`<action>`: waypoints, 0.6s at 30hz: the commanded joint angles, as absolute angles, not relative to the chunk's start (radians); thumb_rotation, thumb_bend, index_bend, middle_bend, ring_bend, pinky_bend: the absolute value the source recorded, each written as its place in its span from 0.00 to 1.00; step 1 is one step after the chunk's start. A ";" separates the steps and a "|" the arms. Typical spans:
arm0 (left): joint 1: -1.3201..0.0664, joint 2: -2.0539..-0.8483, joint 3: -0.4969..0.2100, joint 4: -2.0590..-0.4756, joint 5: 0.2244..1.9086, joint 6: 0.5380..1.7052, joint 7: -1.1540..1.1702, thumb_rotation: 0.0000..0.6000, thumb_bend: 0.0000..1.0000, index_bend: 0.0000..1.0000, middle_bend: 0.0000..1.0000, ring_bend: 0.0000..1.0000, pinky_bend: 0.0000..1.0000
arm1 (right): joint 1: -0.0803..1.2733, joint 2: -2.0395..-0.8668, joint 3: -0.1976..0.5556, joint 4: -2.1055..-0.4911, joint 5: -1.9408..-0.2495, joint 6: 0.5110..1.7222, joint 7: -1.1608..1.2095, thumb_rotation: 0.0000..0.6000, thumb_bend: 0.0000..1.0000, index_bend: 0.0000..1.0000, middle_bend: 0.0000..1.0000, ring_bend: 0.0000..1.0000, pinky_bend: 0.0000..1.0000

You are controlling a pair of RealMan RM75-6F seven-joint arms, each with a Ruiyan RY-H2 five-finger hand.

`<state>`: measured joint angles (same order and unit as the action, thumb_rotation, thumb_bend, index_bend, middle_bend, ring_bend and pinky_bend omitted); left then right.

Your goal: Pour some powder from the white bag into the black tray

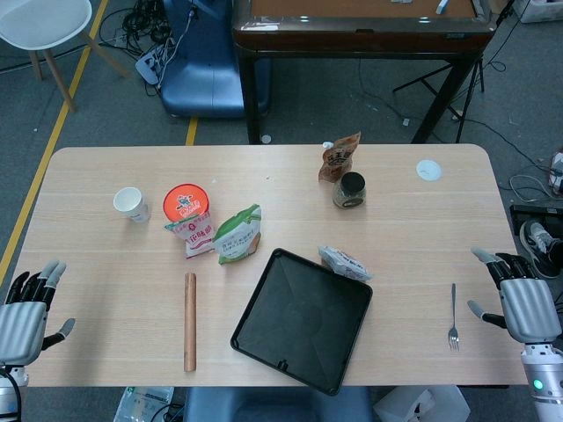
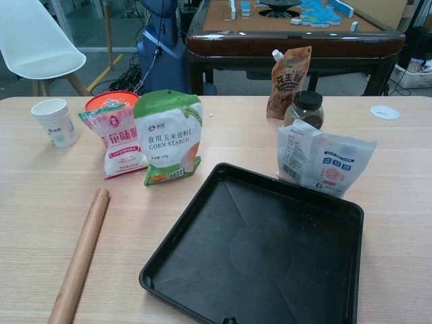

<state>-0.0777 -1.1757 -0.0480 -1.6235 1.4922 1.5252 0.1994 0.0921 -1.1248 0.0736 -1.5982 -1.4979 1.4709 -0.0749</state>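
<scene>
The black tray (image 1: 303, 318) (image 2: 256, 256) lies empty at the front middle of the table, turned at an angle. A white bag with blue print (image 1: 345, 262) (image 2: 324, 162) leans at the tray's far right corner. Left of the tray stand a white-and-green corn starch bag (image 1: 237, 234) (image 2: 169, 135) and a pink-and-white bag (image 1: 195, 233) (image 2: 118, 138). My left hand (image 1: 26, 308) hovers at the table's front left edge, fingers apart and holding nothing. At the front right edge my right hand (image 1: 523, 299) is likewise empty with spread fingers. Neither hand shows in the chest view.
A wooden rolling pin (image 1: 189, 321) (image 2: 81, 260) lies left of the tray, a fork (image 1: 453, 316) to its right. Further back are a paper cup (image 1: 130, 203), an orange-lidded tub (image 1: 186, 200), a dark jar (image 1: 350, 189), a brown pouch (image 1: 339, 156) and a white lid (image 1: 428, 170).
</scene>
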 commanded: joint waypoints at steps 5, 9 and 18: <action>-0.075 -1.177 -0.044 -1.624 1.494 1.526 0.201 1.00 0.21 0.07 0.09 0.12 0.07 | 0.097 -1.127 0.069 -1.596 -1.499 1.457 -0.065 1.00 0.09 0.19 0.29 0.20 0.18; -0.074 -1.177 -0.043 -1.624 1.496 1.526 0.200 1.00 0.21 0.07 0.09 0.12 0.07 | 0.110 -1.125 0.068 -1.603 -1.492 1.428 -0.051 1.00 0.09 0.20 0.29 0.20 0.18; -0.079 -1.180 -0.037 -1.621 1.500 1.512 0.193 1.00 0.21 0.07 0.09 0.12 0.07 | 0.183 -1.130 0.083 -1.629 -1.436 1.284 0.000 1.00 0.08 0.20 0.28 0.20 0.18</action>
<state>-0.0785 -1.1801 -0.0376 -1.6206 1.4999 1.5125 0.1933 0.1602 -1.1258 0.0761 -1.6257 -1.4522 1.3144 -0.0145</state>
